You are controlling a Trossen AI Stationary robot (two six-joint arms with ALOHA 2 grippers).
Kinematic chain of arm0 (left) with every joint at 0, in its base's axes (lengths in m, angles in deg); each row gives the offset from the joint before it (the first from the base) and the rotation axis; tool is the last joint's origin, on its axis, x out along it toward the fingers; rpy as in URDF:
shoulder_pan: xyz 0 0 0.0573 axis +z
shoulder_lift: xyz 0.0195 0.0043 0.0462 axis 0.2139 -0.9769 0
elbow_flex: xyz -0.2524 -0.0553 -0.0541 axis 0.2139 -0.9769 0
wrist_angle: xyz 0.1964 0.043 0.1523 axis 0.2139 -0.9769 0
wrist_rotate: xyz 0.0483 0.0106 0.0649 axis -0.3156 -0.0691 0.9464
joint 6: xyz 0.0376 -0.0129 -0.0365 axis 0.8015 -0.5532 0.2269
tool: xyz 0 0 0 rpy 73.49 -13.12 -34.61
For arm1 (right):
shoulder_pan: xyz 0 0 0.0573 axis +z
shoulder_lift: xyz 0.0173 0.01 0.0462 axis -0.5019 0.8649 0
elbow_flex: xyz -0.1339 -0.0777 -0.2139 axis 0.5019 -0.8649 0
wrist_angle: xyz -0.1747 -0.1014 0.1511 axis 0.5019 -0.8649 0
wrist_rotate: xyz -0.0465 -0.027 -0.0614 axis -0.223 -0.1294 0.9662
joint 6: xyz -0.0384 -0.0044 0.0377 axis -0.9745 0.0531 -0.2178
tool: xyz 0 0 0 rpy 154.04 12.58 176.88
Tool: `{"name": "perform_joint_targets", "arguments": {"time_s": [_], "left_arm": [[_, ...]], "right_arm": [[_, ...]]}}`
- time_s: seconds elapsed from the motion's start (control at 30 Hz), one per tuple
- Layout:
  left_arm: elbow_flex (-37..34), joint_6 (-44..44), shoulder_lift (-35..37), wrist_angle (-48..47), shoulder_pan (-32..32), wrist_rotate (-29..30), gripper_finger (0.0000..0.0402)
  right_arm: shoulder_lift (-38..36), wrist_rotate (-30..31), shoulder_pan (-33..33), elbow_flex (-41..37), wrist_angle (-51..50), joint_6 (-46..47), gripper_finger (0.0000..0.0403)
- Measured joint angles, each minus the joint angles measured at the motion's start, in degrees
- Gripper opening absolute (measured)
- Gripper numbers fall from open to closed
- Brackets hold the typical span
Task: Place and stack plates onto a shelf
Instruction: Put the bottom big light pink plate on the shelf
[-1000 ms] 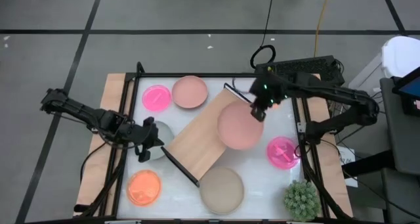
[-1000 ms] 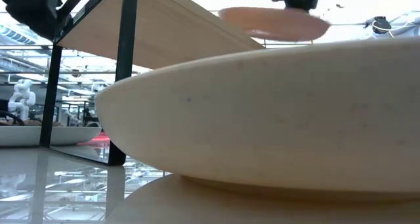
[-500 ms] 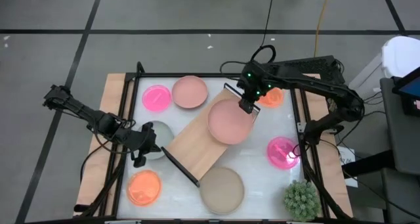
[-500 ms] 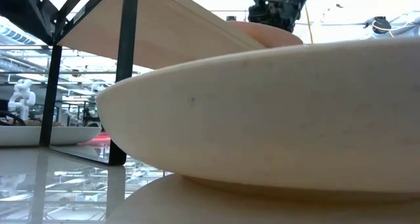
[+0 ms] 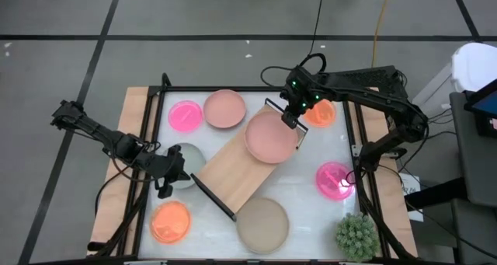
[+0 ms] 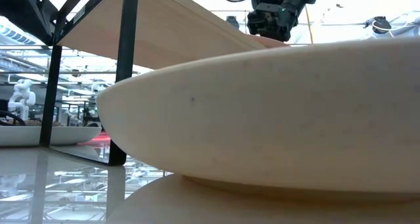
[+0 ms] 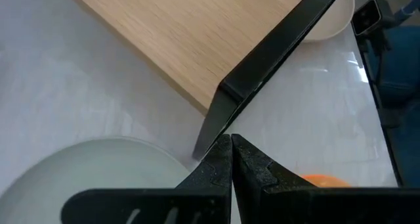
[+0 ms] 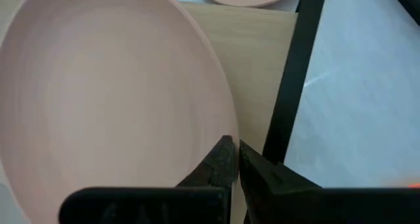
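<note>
Over shelf (image 5: 233,165), right gripper (image 5: 290,121) seemingly pinches pink plate (image 5: 270,137).

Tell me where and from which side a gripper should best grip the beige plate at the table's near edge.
Probably the rim. The beige plate lies flat on the table, so only its raised edge gives two fingers a hold, one above and one below. Come from the plant side: the shelf end frame stands close on the other, while the table beside the plant side is bare.
</note>
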Motion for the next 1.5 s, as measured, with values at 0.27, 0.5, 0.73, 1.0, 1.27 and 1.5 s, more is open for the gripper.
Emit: {"name": "perform_joint_targets", "arguments": {"time_s": [0.27,0.5,0.73,1.0,1.27,1.5], "left_arm": [[0.00,-0.63,-0.01,0.00,-0.30,0.02,0.0003],[0.00,-2.41,0.00,0.00,-1.97,0.12,0.0003],[0.00,-4.48,-0.02,-0.01,-3.96,0.26,0.0003],[-2.21,-5.42,-0.02,0.92,-5.22,2.30,0.0003],[-3.26,-8.62,-0.02,1.04,-5.22,2.60,0.0003],[-3.26,-8.87,-0.02,2.77,-5.22,2.60,0.0003]], "right_arm": [[0.00,0.46,0.02,0.00,0.13,-0.53,0.0027],[-0.06,1.70,0.03,0.00,2.53,-0.95,0.0054],[-4.13,1.99,2.70,-0.02,0.21,-5.05,0.0057],[-5.64,11.90,16.41,-0.02,-0.76,-6.57,0.0037],[0.29,18.45,22.48,-0.04,-0.41,-6.09,0.0008],[4.47,20.41,22.69,0.06,-0.11,-6.31,0.0001]]}}
